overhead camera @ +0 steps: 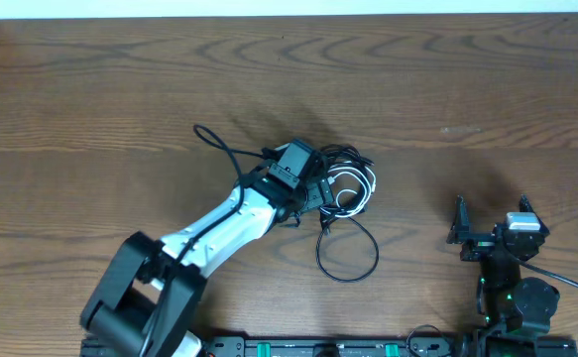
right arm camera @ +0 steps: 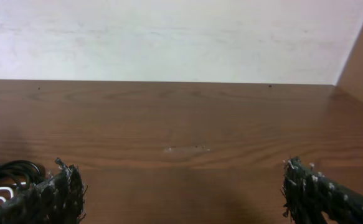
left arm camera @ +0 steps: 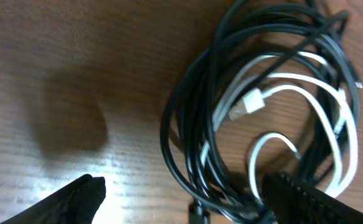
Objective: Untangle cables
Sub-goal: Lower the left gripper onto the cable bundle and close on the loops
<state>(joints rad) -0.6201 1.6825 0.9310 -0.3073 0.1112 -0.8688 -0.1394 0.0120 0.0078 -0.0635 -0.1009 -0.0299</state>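
Several tangled cables [left arm camera: 253, 102] lie between the jaws of the wide-open, empty left claw [left arm camera: 184, 183], offset to its right; the right claw [right arm camera: 181, 168], also open and empty, stands well apart.

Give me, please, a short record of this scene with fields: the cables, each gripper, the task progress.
cables: black cables and white cable, tangled in one bundle on the table
left gripper: open, jaws wide, over the bundle
right gripper: open, apart from the bundle, holding nothing
progress: not yet untangled
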